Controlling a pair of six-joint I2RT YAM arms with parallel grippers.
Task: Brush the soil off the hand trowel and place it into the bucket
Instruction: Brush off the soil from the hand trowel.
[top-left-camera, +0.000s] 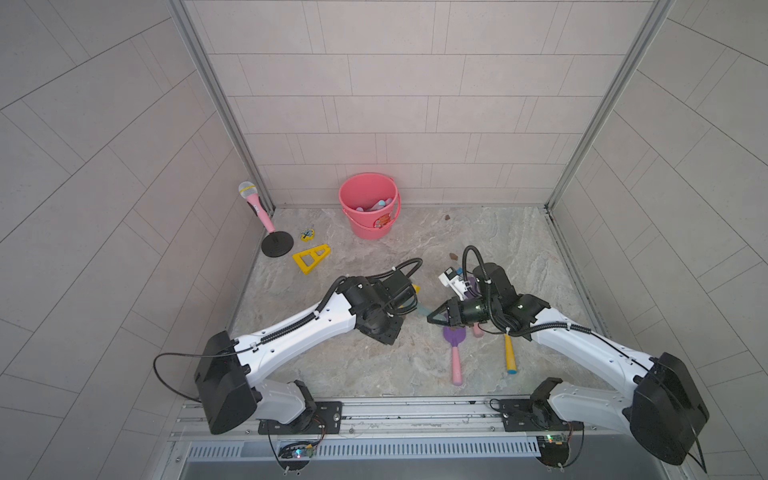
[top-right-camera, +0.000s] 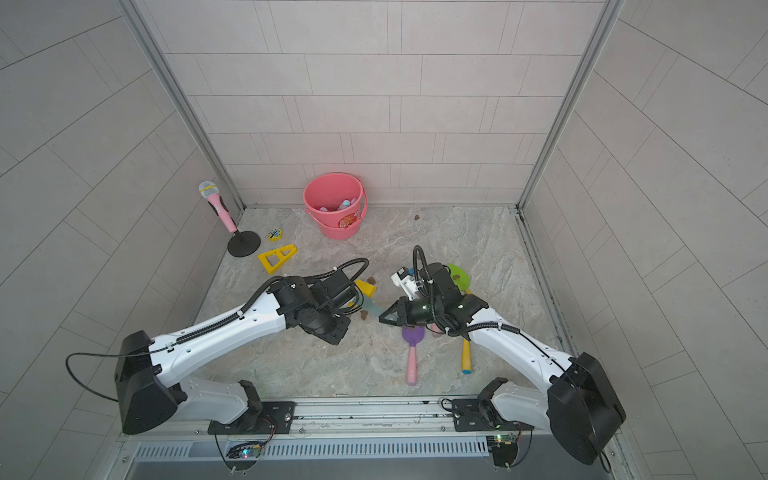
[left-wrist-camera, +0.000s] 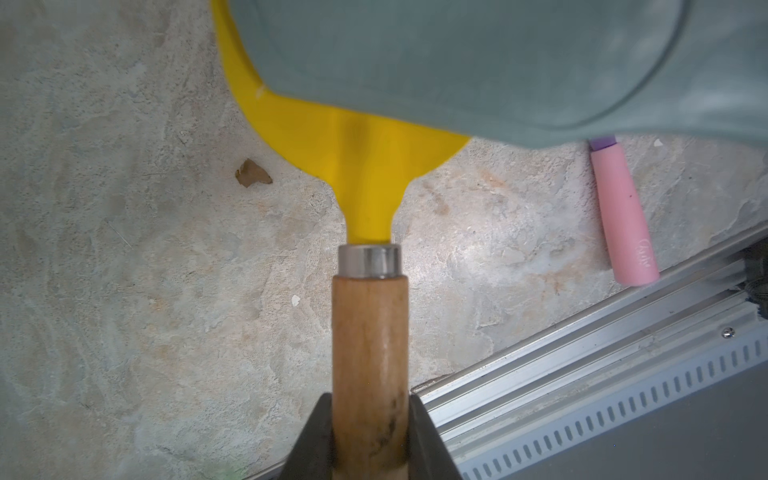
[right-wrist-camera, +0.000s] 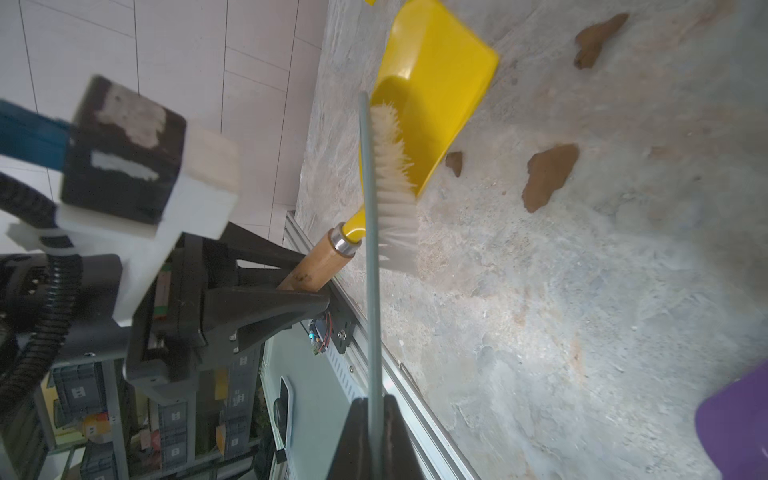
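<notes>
Well left of our left pincer (left-wrist-camera: 370, 419) stand a microphone (top-left-camera: 254, 203) and yellow triangle (top-left-camera: 311, 258). It clamps the hand trowel (left-wrist-camera: 365, 166) by its wooden handle; the bucket (top-left-camera: 365, 232) sits far beyond. Our right pincer (right-wrist-camera: 374, 419) pinches the brush (right-wrist-camera: 395, 166), bristles at the blade, soil (right-wrist-camera: 548, 174) and a purple spade (top-left-camera: 452, 334) near.

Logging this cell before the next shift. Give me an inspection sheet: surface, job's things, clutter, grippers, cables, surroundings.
Surface: marbled tabletop, soil lumps scattered on it.
Job's things: yellow trowel held, brush bristles at its blade; bucket upright by the back wall, pastel items inside.
Clutter: toy microphone, yellow triangle, purple trowel, green trowel, yellow-handled tool.
Grippers: left gripper shut on the trowel's wooden handle; right gripper shut on the brush handle.
Cables: black conduits along both arms; slack loop at the left arm's base.
Surroundings: tiled walls on three sides, aluminium rail in front.
</notes>
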